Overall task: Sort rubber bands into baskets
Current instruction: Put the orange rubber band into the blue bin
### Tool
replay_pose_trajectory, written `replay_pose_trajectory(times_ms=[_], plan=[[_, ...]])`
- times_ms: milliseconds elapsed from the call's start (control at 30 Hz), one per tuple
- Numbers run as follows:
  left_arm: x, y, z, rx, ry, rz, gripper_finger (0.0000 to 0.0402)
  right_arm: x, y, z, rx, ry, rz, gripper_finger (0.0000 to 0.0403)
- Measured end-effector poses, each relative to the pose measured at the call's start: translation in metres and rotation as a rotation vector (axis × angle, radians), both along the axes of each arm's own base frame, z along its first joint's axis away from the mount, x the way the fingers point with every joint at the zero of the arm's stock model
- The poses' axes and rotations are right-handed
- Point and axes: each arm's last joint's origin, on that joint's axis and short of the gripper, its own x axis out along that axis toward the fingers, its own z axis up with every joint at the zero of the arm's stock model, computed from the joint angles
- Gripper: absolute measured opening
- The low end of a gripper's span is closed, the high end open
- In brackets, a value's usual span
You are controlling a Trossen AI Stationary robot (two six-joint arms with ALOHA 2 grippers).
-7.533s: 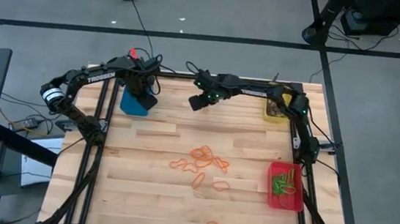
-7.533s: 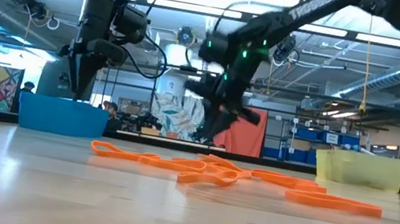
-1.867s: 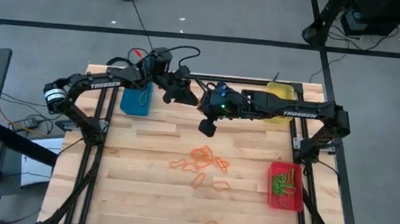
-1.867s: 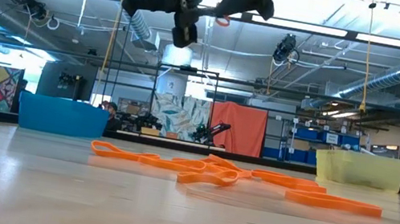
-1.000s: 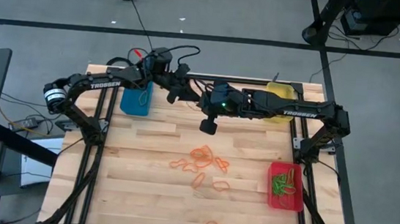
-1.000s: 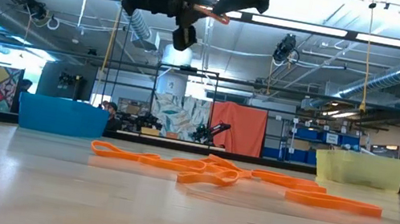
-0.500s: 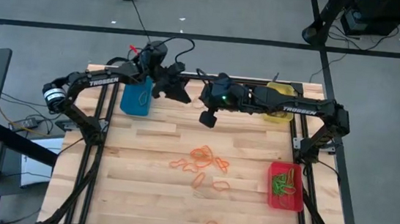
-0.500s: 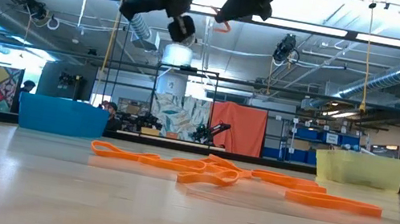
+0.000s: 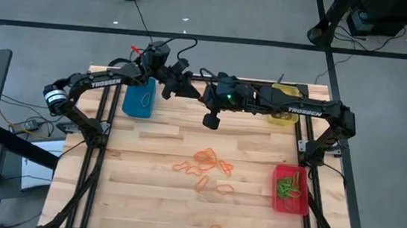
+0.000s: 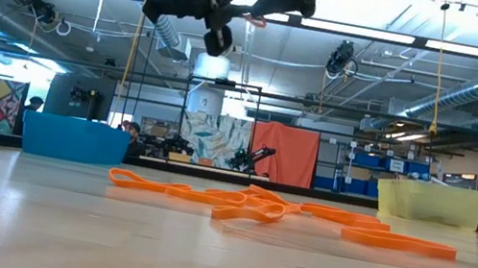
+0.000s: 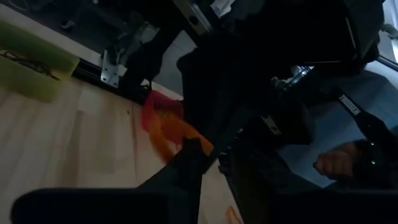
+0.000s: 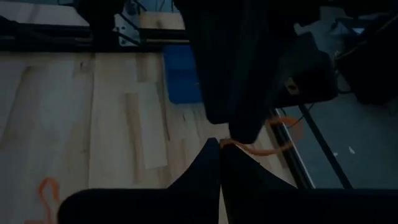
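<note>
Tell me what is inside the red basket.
The red basket at the table's right edge holds a tangle of green rubber bands. Whatever lies beneath that tangle is covered.

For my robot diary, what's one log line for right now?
right jaws: shut on orange band, raised | left arm: raised, meeting it

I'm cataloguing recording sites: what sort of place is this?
Probably a robotics lab or workshop: a wooden table carries the arms, the ceiling shows open ducts and strip lights, and cables trail across the grey floor.
</note>
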Motion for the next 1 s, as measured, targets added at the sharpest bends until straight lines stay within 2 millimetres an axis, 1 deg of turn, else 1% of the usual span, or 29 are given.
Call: replay_pose_trajectory(times_ms=[133,233,333,400,500,600,667,767,833,1000], plan=[[0.000,0.001,0.000,-0.006,0.004,0.006,0.0090,-0.001,-0.003,0.000,-0.001,0.001,-0.008,0.0009],[-0.004,0.006,0.000,-0.038,0.019,0.027,0.0090,-0.001,-0.004,0.000,-0.006,0.003,-0.005,0.0009],[-0.011,0.020,-0.001,-0.101,0.058,0.164,0.0084,0.000,-0.002,0.000,-0.026,0.010,0.013,0.0009],[-0.016,0.028,0.000,-0.108,0.055,0.217,0.0074,0.000,-0.002,0.000,-0.037,0.015,0.022,0.0009],[-0.021,0.034,0.003,-0.114,0.034,0.220,0.0061,0.000,-0.002,0.000,-0.048,0.019,0.029,0.0009],[-0.021,0.034,0.003,-0.111,0.030,0.195,0.0057,-0.001,-0.005,0.000,-0.049,0.019,0.022,0.0009],[-0.020,0.032,0.005,-0.077,0.002,0.143,0.0060,-0.001,-0.006,0.000,-0.056,0.022,0.023,0.0009],[-0.017,0.026,0.007,-0.030,-0.033,0.079,0.0077,-0.001,-0.008,0.000,-0.063,0.025,0.021,0.0009],[-0.014,0.022,0.008,-0.016,-0.047,0.051,0.0096,-0.002,-0.009,0.000,-0.062,0.024,0.018,0.0009],[-0.011,0.017,0.007,-0.004,-0.043,0.049,0.0168,-0.002,-0.009,0.000,-0.061,0.024,0.016,0.0009]])
